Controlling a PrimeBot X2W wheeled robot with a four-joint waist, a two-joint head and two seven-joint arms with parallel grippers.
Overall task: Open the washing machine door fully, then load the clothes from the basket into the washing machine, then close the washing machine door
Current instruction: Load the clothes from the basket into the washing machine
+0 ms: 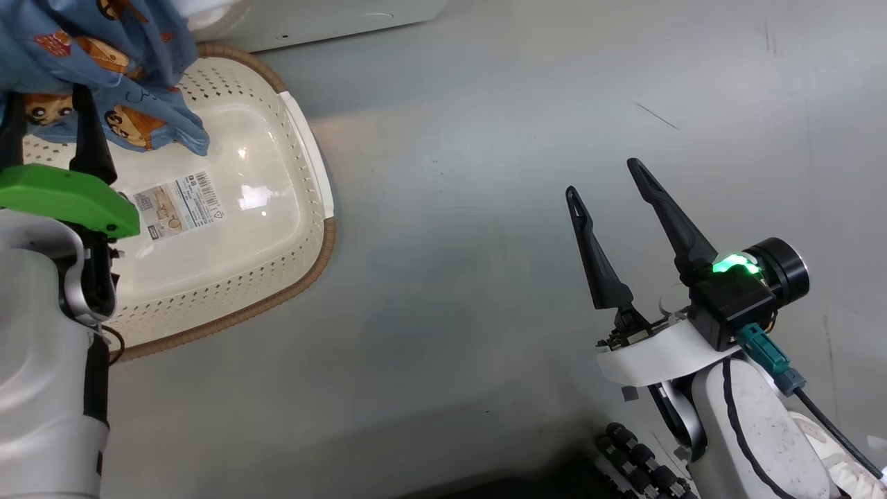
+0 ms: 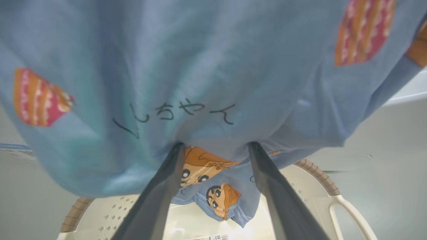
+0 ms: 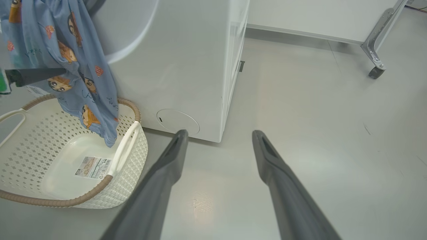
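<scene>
Clothes (image 2: 213, 83) hang in front of the left gripper's (image 2: 217, 146) widely spread fingers, above the basket (image 1: 305, 159) at ten o'clock, its floor bare; right gripper (image 1: 603, 177), at four o'clock, gapes empty; washing machine (image 3: 186, 66) stands at twelve; loading and door-closing apparently remain.

clothes (image 1: 104, 48) are reading as soft matt printed cloth. basket (image 1: 267, 277) is showing glossy perforated plastic, its rim looking woven; sticker (image 1: 181, 204) is looking like paper. washing machine (image 3: 186, 60) is showing smooth white sheen. floor (image 1: 485, 138) is looking smooth, slightly glossy. right gripper (image 1: 604, 177) fingers (image 1: 597, 267) are looking matt dark plastic.
</scene>
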